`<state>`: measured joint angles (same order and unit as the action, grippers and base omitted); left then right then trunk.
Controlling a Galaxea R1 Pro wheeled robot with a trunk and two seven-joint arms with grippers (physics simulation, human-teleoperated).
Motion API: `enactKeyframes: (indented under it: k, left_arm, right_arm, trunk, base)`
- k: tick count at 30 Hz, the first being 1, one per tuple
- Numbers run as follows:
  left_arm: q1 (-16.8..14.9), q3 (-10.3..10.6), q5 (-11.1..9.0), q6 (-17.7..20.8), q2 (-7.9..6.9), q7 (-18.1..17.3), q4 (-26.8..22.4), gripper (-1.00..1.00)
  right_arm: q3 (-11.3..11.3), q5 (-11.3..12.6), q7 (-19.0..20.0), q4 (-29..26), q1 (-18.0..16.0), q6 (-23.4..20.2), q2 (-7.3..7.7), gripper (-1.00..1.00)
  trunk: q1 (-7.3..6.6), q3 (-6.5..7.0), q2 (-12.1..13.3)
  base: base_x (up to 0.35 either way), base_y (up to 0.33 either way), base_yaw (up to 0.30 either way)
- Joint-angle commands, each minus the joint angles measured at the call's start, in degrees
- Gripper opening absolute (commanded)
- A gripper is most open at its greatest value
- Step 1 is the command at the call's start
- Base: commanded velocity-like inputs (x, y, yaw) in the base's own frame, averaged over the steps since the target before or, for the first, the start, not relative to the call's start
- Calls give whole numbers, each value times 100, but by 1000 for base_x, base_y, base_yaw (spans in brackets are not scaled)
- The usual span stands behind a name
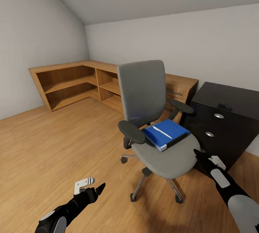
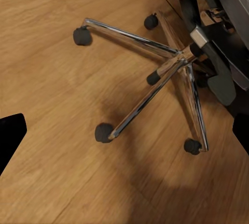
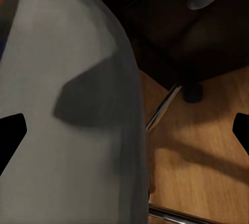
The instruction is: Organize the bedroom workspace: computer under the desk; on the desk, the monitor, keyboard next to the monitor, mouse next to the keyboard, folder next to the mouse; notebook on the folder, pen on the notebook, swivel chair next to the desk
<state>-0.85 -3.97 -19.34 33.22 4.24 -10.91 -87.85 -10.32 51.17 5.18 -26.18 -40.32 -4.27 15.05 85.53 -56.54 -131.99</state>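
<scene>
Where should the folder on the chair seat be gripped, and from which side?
Probably the folder's front corner, which lies inside the seat edge nearest the right end effector. It lies flat with a pen on top, so a level side pinch seems better than coming from above.

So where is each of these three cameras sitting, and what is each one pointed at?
Head view: from the robot's head, looking forward and down at the swivel chair holding the folder; both arms show, left gripper and right gripper.
Left wrist view: near the left gripper, looking down at the chair's chrome base; dark fingertips at the edges.
Right wrist view: near the right gripper, close over the chair's grey seat.
All three share the chair.
</scene>
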Motion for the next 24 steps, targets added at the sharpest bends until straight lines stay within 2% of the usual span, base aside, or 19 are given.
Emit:
enactKeyframes:
  k: [1, 10, 24]
  left_arm:
    - [-3, -17, -21, 42, 7, -25, -4, 100]
    - [-3, -16, -18, 35, 7, -34, -4, 100]
    - [-3, 1, -18, 35, 15, -34, -4, 100]
  right_arm:
    - [-32, 39, 27, -2, -3, -39, -2, 100]
    - [-31, 42, 27, -8, -3, -47, -10, 100]
    - [-31, 42, 27, -10, -3, -47, -2, 100]
  trunk:
    - [-1, -5, -2]
    - [-1, -5, -2]
    - [-1, -5, -2]
  base:
    - [55, 0, 1]
    - [189, 0, 26]
    - [12, 0, 194]
